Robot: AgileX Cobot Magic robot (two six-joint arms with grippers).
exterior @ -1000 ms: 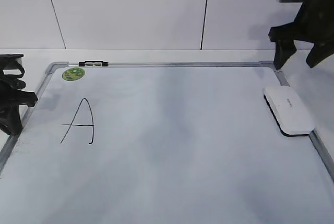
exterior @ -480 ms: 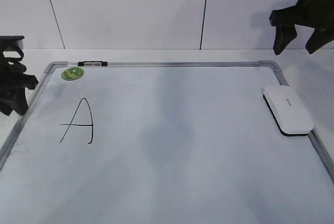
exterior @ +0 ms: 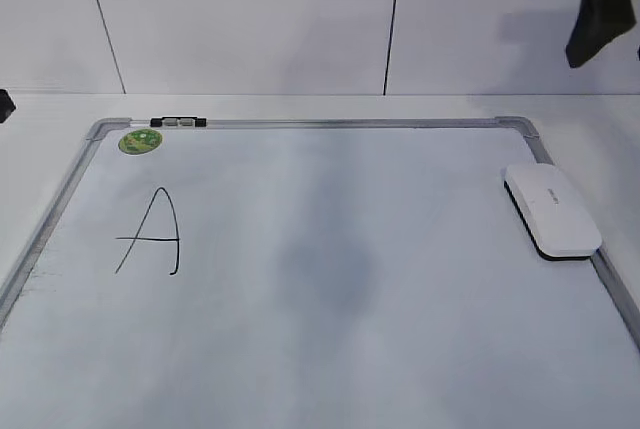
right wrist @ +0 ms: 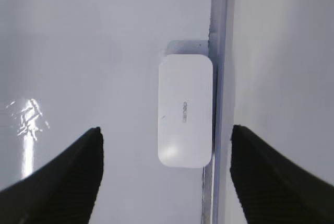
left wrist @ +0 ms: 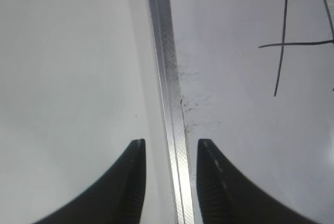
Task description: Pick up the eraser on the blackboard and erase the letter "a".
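Jaws wide on the right gripper (right wrist: 166, 169), high above the glossy white oblong eraser (exterior: 552, 210) we see lying against the right frame of the grey-framed white dry-erase blackboard (exterior: 330, 123). Left gripper (left wrist: 171, 179) narrowly parted, astride the left frame. White worktop (exterior: 300, 105), white panelled wall (exterior: 250, 19).

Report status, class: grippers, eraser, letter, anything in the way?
Left gripper open above board frame. Right gripper open, high over eraser, empty. Eraser on blackboard right edge. Letter unerased. Nothing in the way.
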